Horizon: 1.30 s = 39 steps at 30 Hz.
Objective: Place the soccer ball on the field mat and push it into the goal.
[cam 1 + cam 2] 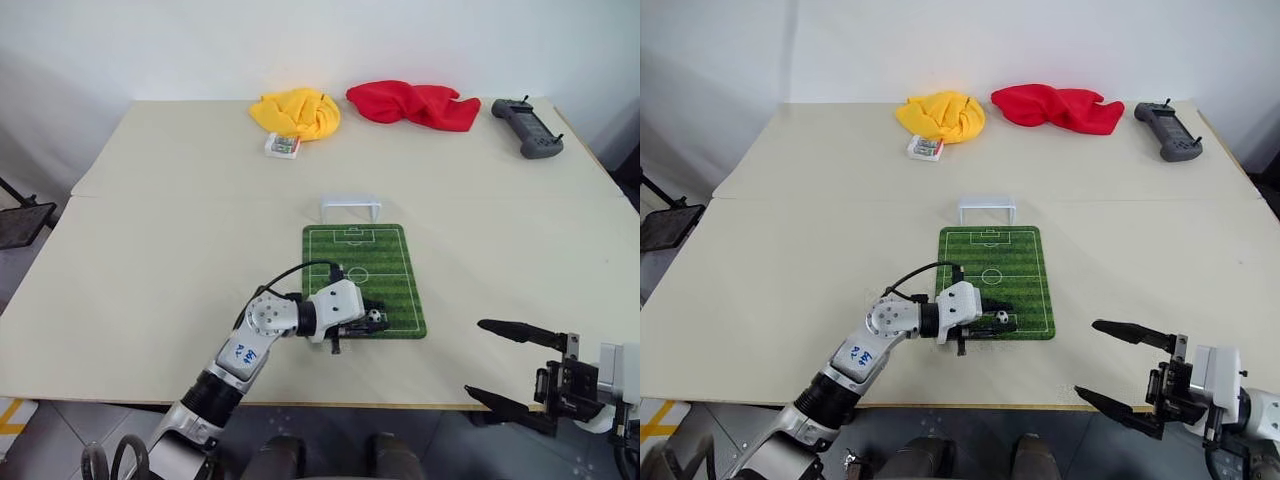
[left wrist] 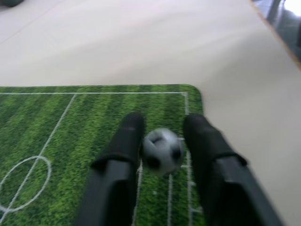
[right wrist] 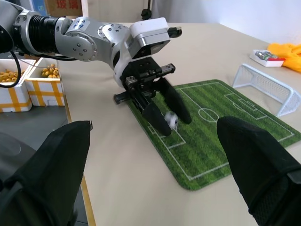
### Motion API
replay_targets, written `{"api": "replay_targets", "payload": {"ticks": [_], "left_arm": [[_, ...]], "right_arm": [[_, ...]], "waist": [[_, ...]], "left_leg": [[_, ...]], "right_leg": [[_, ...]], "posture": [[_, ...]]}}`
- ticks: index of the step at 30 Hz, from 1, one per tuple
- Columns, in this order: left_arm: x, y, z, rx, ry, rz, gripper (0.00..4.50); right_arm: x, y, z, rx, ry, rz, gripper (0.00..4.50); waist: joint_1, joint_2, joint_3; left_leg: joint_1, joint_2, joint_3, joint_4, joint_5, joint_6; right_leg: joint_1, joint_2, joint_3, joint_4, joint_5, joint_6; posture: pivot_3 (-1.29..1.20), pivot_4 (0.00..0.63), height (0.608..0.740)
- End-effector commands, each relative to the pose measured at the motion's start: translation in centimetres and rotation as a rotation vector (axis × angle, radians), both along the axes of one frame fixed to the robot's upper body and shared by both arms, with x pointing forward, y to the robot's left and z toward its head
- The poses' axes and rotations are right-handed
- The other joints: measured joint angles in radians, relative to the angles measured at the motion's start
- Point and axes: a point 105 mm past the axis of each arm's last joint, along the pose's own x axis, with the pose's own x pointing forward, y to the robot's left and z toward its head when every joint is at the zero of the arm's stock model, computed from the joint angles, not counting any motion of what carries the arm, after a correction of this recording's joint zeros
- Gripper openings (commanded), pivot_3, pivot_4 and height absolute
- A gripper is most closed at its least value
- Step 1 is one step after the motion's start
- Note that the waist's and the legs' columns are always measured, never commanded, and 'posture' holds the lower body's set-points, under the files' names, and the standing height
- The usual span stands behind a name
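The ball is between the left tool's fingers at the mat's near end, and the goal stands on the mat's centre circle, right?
Not quite. The goal stands on the table just beyond the field mat's far end, as the left eye view shows. The soccer ball is between the left tool's fingers.

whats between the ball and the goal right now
The left gripper's far finger and then bare field mat lie between the soccer ball and the goal, seen in the left eye view.

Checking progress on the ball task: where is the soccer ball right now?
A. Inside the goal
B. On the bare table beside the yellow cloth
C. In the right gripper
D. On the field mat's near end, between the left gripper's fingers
D: the soccer ball lies on the field mat at its near end, between the left gripper's fingers.
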Motion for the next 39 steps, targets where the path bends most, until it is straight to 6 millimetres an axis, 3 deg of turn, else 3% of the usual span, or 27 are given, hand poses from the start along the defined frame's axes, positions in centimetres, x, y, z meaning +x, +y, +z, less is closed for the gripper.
{"api": "replay_targets", "payload": {"ticks": [1,12,16,18,22,29,39], "left_arm": [[-0.3,-0.1,0.4,-0.013,-0.025,-0.026,3.06],[-0.4,1.4,3.6,-0.178,-0.127,-0.027,3.06],[-1.6,2.2,4.7,-0.262,-0.114,-0.09,3.06],[-2.7,3.4,3.9,-0.229,-0.061,-0.135,3.06],[-4.3,5.1,2.4,-0.165,0.011,-0.199,2.18],[-5.4,2.4,0.1,-0.139,0.133,-0.228,0.02],[-2.8,-1.3,-0.2,-0.124,0.188,-0.08,0.02]], "right_arm": [[-0.4,-0.6,0.2,0.001,-0.031,-0.011,4.5],[-1.0,-1.1,-1.3,0.013,-0.007,-0.005,4.5],[-1.1,-1.2,-1.6,0.016,-0.003,0.002,4.5],[-1.1,-1.3,-1.7,0.016,-0.004,0.004,4.5],[-1.1,-2.2,-1.7,-0.002,-0.023,-0.01,4.5],[-1.2,-4.2,-1.8,-0.029,-0.035,-0.05,4.5],[-1.4,-5.0,-2.3,-0.028,-0.034,-0.084,4.5]], "waist": [[-0.001,0.0,0.0],[-0.002,0.0,0.0],[-0.003,0.0,0.0],[-0.004,0.001,0.0],[-0.009,0.002,-0.001],[0.008,0.002,-0.001],[0.012,0.003,-0.001]], "left_leg": [[0.0,0.0,0.0,0.0,0.0,0.0],[0.0,0.0,0.0,0.0,0.0,0.0],[0.0,0.0,0.0,0.001,0.0,0.0],[0.0,0.0,0.0,0.001,0.0,0.0],[0.002,0.001,0.0,0.0,0.0,0.0],[0.002,-0.001,-0.001,0.004,0.0,0.002],[0.002,-0.001,0.0,0.004,0.0,0.002]], "right_leg": [[0.0,0.0,0.0,0.0,0.0,0.0],[0.0,0.0,0.0,0.001,0.0,0.0],[0.0,0.0,0.0,0.001,0.0,0.0],[0.0,0.0,0.0,0.001,0.0,0.0],[0.0,0.0,0.001,0.001,0.0,0.0],[0.007,-0.001,0.0,-0.005,0.0,0.001],[0.007,0.0,0.0,-0.004,0.001,0.001]], "posture": [[0.0,0.15,0.74],[0.0,0.15,0.74],[0.0,0.15,0.74],[0.0,0.15,0.74],[0.0,0.15,0.74],[0.0,0.15,0.74],[0.0,0.15,0.74]]}}
